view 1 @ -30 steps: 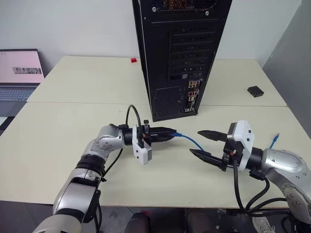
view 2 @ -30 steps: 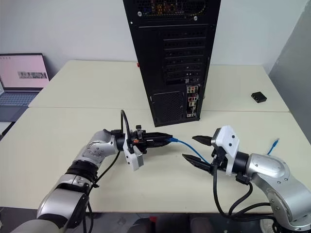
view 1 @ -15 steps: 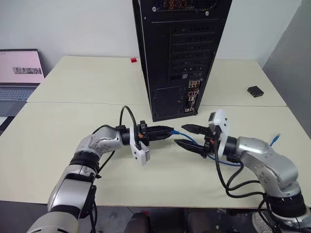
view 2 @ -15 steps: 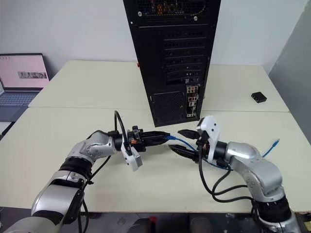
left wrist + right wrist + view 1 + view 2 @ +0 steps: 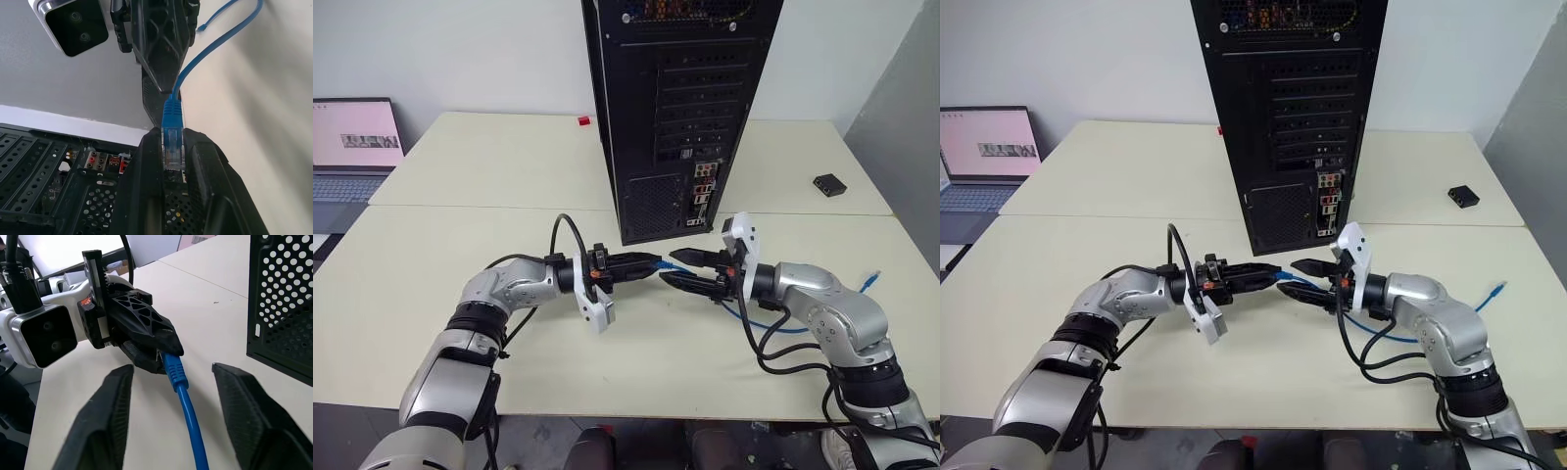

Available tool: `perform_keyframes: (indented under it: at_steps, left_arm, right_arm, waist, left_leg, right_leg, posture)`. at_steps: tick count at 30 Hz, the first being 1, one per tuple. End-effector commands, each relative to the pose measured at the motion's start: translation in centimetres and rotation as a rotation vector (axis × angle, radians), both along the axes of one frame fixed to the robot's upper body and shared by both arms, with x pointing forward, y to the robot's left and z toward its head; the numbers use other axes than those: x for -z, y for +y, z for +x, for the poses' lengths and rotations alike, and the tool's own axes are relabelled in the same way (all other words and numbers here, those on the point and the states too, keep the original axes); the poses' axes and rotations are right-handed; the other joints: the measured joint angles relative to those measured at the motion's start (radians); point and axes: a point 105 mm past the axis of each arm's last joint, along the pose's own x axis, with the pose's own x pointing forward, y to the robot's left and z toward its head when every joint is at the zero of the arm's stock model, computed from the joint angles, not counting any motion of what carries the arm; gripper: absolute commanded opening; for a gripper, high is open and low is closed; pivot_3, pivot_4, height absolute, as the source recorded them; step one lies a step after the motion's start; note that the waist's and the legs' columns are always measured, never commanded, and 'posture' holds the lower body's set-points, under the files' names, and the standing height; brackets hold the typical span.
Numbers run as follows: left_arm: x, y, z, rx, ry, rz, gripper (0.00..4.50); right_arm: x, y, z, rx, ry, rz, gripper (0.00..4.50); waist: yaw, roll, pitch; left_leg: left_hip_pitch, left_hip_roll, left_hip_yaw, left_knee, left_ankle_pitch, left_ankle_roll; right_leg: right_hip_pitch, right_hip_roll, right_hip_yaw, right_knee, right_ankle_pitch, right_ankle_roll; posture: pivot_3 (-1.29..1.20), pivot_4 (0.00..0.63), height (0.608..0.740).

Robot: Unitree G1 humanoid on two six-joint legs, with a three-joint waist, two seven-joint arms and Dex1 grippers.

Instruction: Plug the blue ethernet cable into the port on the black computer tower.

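Ethernet cable (image 5: 185,404) time: the blue ethernet cable is thin, floppy and basically weightless, so it won't hold any shape by itself. Grab it mid-cord and the plug just droops wherever it wants. The only stiff bit is the little clear plug with its blue boot, and that's where you'd want your grip, right behind the plug so you can actually aim it.

Right now the left hand (image 5: 648,264) is pinching that plug end, fingers pressed together on it, just in front of the black computer tower (image 5: 680,108) and low near its base. From the left wrist view the plug sits squarely between the two fingers (image 5: 146,166), boot sticking out toward the other arm. The rest of the cord trails off across the tabletop (image 5: 460,255) away from the tower, far end lying loose out past the robot's right elbow.

The right hand (image 5: 677,269) is spread, one finger either side of the cord right beside the boot, not touching it as far as I can see. Looks like a handover setup to me.

My guess is the clear latch tab is the fragile part, and smooth plastic could twist in a pinch. The port (image 5: 702,199) is in the connector cluster on the tower's rear panel, just above both hands.
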Motion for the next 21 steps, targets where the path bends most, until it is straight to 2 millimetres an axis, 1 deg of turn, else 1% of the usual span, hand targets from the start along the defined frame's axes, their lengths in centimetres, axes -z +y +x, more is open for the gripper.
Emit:
perform_keyframes:
  at_steps: [1,3,4,5,9,10,17,19,21]
  left_arm:
    - [-1.42,-0.35,-0.08,0.022,-0.059,-0.016,0.29]
    - [-1.47,-0.39,-0.11,0.024,-0.064,-0.016,0.29]
    - [-1.51,-0.43,-0.12,0.024,-0.066,-0.017,0.29]
    - [-1.55,-0.47,-0.12,0.025,-0.067,-0.020,0.29]
    - [-1.86,-0.57,-0.01,0.017,-0.078,-0.034,0.29]
    - [-1.93,-0.55,0.01,0.015,-0.081,-0.036,0.29]
    - [-1.97,-0.63,0.04,0.013,-0.086,-0.034,0.29]
    - [-1.57,-0.69,-0.01,0.019,-0.065,-0.018,0.29]
    - [-1.58,-0.56,-0.09,0.023,-0.044,-0.036,0.99]
  right_arm:
    - [-1.26,0.59,-0.14,-0.028,-0.047,0.025,1.82]
    - [-1.20,0.65,-0.14,-0.032,-0.048,0.019,1.36]
    - [-1.17,0.67,-0.17,-0.034,-0.048,0.017,1.20]
    - [-1.14,0.69,-0.19,-0.036,-0.047,0.016,0.92]
    - [-0.92,0.66,-0.33,-0.043,-0.039,0.008,0.11]
    - [-0.87,0.65,-0.37,-0.045,-0.036,0.005,0.01]
    - [-0.75,0.49,-0.45,-0.047,-0.025,0.005,0.00]
    - [-0.75,0.49,-0.42,-0.046,-0.026,0.006,0.00]
    - [-0.78,0.49,-0.38,-0.045,-0.028,0.008,0.00]
  waist:
    - [0.000,0.000,0.000]
    - [0.000,0.000,0.000]
    - [0.000,0.000,0.000]
    - [0.000,0.000,0.000]
    - [0.000,0.000,0.000]
    - [0.000,0.000,0.000]
    - [0.000,0.000,0.000]
    - [0.000,0.000,0.000]
    - [0.000,0.000,0.000]
  left_leg:
    - [0.000,0.000,0.000,0.000,0.000,0.000]
    - [0.000,0.000,0.000,0.000,0.000,0.000]
    - [0.000,0.000,0.000,0.000,0.000,0.000]
    - [0.000,0.000,0.000,0.000,0.000,0.000]
    - [0.000,0.000,0.000,0.000,0.000,0.000]
    - [0.000,0.000,0.000,0.000,0.000,0.000]
    - [0.000,0.000,0.000,0.000,0.000,0.000]
    - [0.000,0.000,0.000,0.000,0.000,0.000]
    - [0.000,0.000,0.000,0.000,0.000,0.000]
  right_leg:
    - [0.000,0.000,0.000,0.000,0.000,0.000]
    - [0.000,0.000,0.000,0.000,0.000,0.000]
    - [0.000,0.000,0.000,0.000,0.000,0.000]
    - [0.000,0.000,0.000,0.000,0.000,0.000]
    - [0.000,0.000,0.000,0.000,0.000,0.000]
    - [0.000,0.000,0.000,0.000,0.000,0.000]
    - [0.000,0.000,0.000,0.000,0.000,0.000]
    - [0.000,0.000,0.000,0.000,0.000,0.000]
    - [0.000,0.000,0.000,0.000,0.000,0.000]
  posture:
    - [0.00,0.150,0.740]
    - [0.00,0.150,0.740]
    - [0.00,0.150,0.740]
    - [0.00,0.150,0.740]
    - [0.00,0.150,0.740]
    - [0.00,0.150,0.740]
    - [0.00,0.150,0.740]
    - [0.00,0.150,0.740]
    - [0.00,0.150,0.740]
